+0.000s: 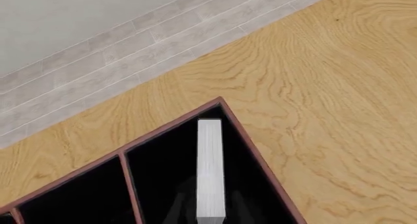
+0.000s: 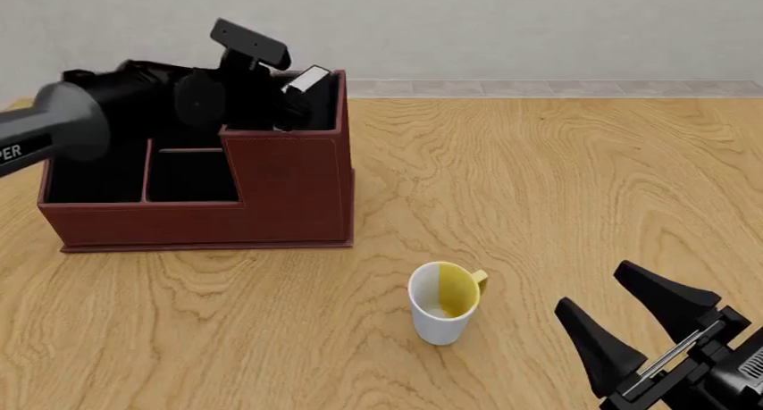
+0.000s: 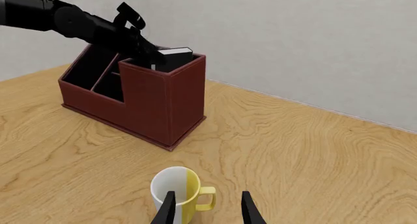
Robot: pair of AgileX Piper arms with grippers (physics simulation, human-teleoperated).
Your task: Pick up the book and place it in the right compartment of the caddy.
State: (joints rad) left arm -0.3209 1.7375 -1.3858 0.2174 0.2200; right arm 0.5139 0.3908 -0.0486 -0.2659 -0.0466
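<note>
The book (image 1: 210,170) stands tilted in the right compartment (image 2: 313,115) of the caddy (image 2: 197,209), top poking out, left end effector (image 2: 286,102) apparently pinching it; release remains. The right end effector (image 2: 644,325) idles spread near the table's front right corner.

Reddish-brown caddy (image 2: 286,191), white-and-yellow mug (image 2: 444,303)

Book (image 2: 310,79): black cover, white page edges, tilted, partly inside right compartment (image 2: 292,120), top protruding. Caddy (image 2: 214,209): reddish-brown, black-lined, upright on worktop, upper left of front view.
</note>
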